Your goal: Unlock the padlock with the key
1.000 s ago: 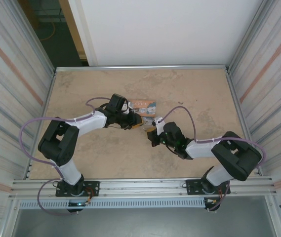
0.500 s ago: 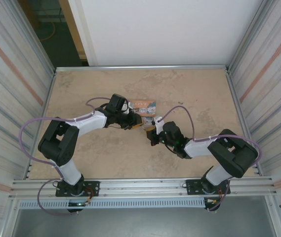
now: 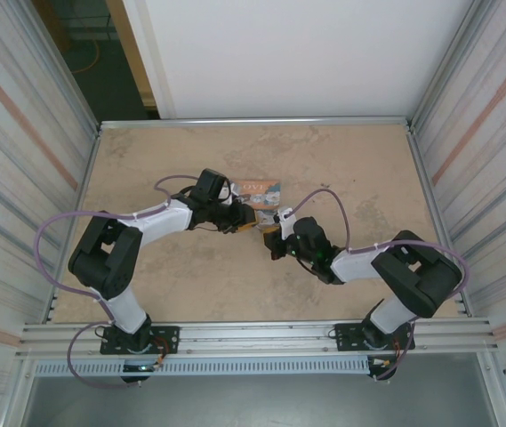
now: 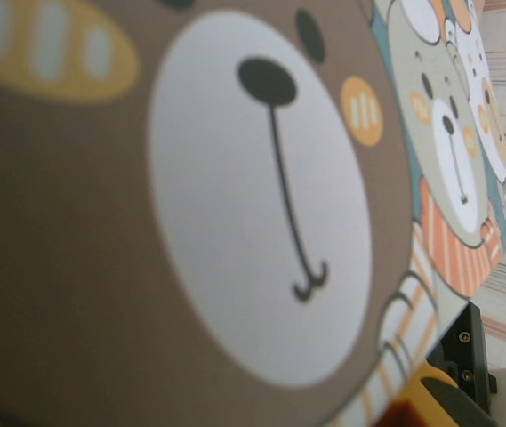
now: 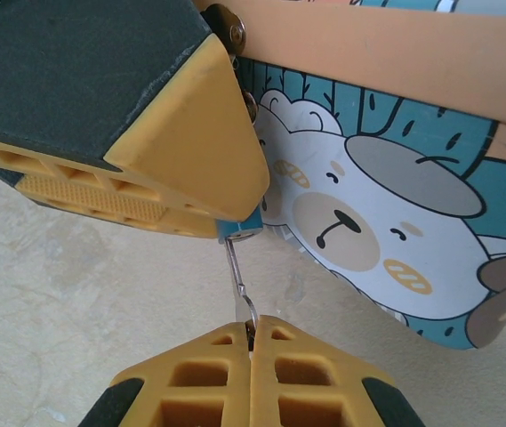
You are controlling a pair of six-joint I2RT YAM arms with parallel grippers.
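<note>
From above, the two arms meet at the middle of the tan, mottled table (image 3: pixel 359 169). The left gripper (image 3: pixel 245 220) sits just in front of a rectangular tin printed with cartoon bears (image 3: pixel 261 189). The right gripper (image 3: pixel 273 240) is just beside it, on the near side.

The left wrist camera looks onto the tin (image 4: pixel 261 205) from very close, at a blurred brown bear face. A yellow fingertip (image 4: pixel 430 396) shows at the lower edge.

In the right wrist view, the right gripper (image 5: pixel 253 322) has its yellow jaws clenched on the thin silver wire-like key (image 5: pixel 237 276). The key runs up to the tiny teal-blue padlock (image 5: pixel 237 231). The padlock sits at the tips of the left gripper (image 5: pixel 226 222), whose jaws seem pinched on it, though little of it shows. It is held above the table (image 5: pixel 75 294), just beside the tin (image 5: pixel 395 178).
</note>
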